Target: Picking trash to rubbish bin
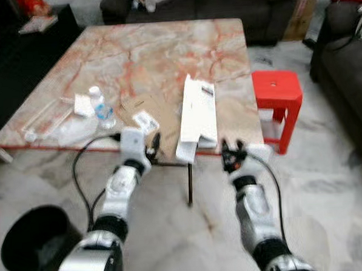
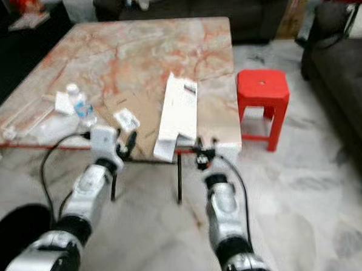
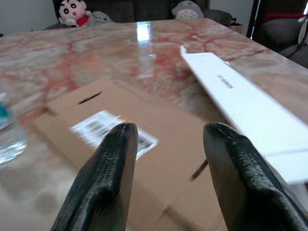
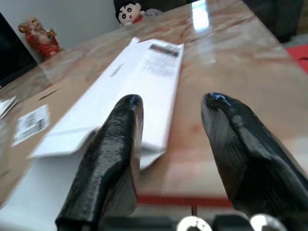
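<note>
White box (image 1: 196, 113) lies flat and long on the bench, its near end poking over the front edge, flap open there. Beside it, to the left, a flattened brown cardboard (image 1: 148, 116) sheet with a white label lies flat. Further left, a clear bottle (image 1: 102, 107) stands upright among white wrappers (image 1: 82, 105) and clear plastic. The black bin (image 1: 35, 243) sits on the floor, near left.

Home living room: dark sofas (image 1: 235, 8), marble coffee table (image 1: 158, 51), plush toys (image 3: 72, 12).

No legible text or labels.
</note>
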You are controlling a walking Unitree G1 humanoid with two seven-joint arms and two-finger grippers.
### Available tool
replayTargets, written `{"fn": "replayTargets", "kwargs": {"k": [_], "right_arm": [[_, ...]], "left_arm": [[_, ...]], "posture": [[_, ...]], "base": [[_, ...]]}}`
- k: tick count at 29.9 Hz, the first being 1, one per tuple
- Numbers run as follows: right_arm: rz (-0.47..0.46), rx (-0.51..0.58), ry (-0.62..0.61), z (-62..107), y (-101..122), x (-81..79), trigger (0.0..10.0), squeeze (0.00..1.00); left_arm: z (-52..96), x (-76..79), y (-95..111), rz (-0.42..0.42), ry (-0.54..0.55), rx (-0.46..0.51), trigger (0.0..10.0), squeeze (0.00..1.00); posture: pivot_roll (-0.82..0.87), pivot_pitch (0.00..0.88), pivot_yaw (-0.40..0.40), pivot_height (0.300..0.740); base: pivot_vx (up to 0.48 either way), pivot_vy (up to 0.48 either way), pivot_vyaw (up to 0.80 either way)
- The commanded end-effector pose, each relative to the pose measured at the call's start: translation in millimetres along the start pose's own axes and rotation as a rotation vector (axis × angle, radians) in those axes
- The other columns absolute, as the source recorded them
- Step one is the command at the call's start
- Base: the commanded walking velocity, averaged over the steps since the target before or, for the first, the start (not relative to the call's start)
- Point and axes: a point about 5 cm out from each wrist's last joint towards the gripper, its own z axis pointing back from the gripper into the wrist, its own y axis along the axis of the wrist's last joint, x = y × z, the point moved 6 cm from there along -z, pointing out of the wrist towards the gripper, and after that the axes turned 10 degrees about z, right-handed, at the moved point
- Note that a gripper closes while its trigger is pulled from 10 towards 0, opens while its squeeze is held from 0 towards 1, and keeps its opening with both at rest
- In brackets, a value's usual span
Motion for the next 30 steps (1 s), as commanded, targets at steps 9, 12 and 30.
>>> {"fn": "replayTargets", "kwargs": {"k": [9,12,30], "right_arm": [[0.004,0.001,-0.031,1.3,0.1,13.7,10.0,0.0],[0.003,0.0,-0.031,1.4,0.0,13.3,10.0,0.0],[0.037,0.004,0.015,1.0,0.8,6.4,10.0,0.0]], "left_arm": [[-2.6,14.5,-0.7,0.025,-0.03,0.003,10.0,0.0],[-2.6,14.4,-0.3,0.025,-0.028,0.005,10.0,0.0],[-3.7,14.0,5.2,0.028,-0.019,0.028,10.0,0.0]], "posture": [[0.19,0.063,0.054,0.74],[0.19,0.065,0.054,0.74],[0.19,0.068,0.043,0.74]], "base": [[0.365,0.0,0.0],[0.366,0.0,0.0],[0.365,0.0,0.04]]}}
